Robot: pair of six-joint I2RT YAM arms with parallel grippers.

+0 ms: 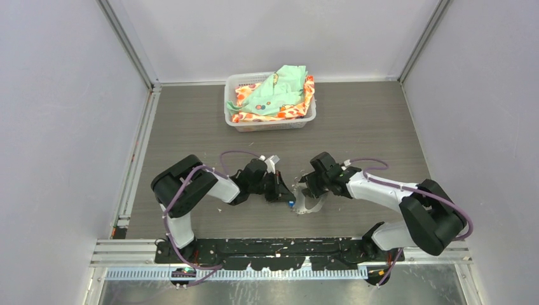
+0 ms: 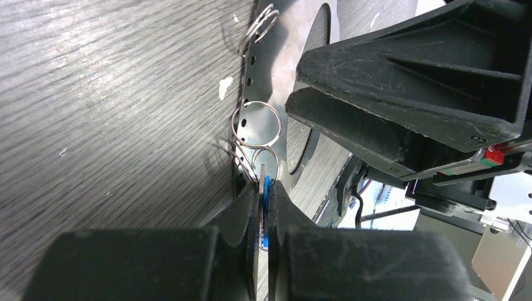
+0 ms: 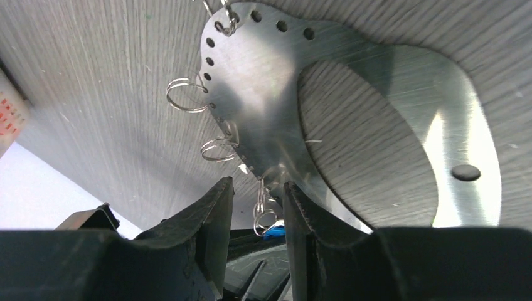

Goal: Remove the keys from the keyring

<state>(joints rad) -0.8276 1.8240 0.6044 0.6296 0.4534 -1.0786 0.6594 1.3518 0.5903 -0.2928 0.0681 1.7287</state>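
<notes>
On the table point(image 1: 356, 127) the keyring point(image 3: 263, 81) sits between my arms, my right gripper point(image 3: 254, 207) parted over its rim, gripping nothing I can see. My left gripper point(image 2: 266, 210) is clamped on the keys point(image 2: 265, 191), hooked to a rim loop point(image 2: 276, 164). Mid-removal, I reckon; next needs the keyring pinned and the keys worked round the coil.

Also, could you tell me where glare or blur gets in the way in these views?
Right wrist view: a bright glare streak washes out part of the keyring. Left wrist view: the near fingers are dark and soft, the keys a blue sliver between them. Top external view: evenly lit, keys tiny.
</notes>
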